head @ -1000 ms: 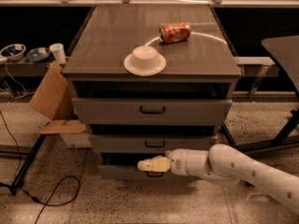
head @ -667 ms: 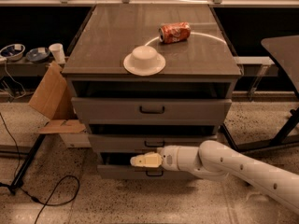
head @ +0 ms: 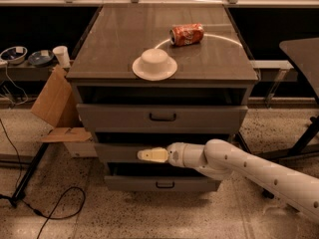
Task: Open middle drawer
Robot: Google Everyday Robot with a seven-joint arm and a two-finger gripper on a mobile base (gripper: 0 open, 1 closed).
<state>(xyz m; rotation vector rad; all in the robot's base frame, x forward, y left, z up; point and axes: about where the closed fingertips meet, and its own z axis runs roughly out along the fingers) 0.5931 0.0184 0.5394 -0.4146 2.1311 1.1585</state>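
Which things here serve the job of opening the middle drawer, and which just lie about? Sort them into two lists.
Job: wide grey metal middle drawer; cream gripper at its front.
Lying about: red drink can; white bowl; brown cardboard.

Cabinet (head: 214, 59) top: bowl (head: 154, 63) front-centre, can (head: 187, 35) rear-right. Gripper (head: 149, 155) before middle drawer (head: 117, 152), possibly touching. Cardboard (head: 55, 101) left of cabinet.

Lab-like workroom: speckled floor (head: 149, 218), loose cable (head: 59, 209), grey cabinet (head: 119, 39), tool (head: 149, 155) at middle drawer (head: 115, 152).
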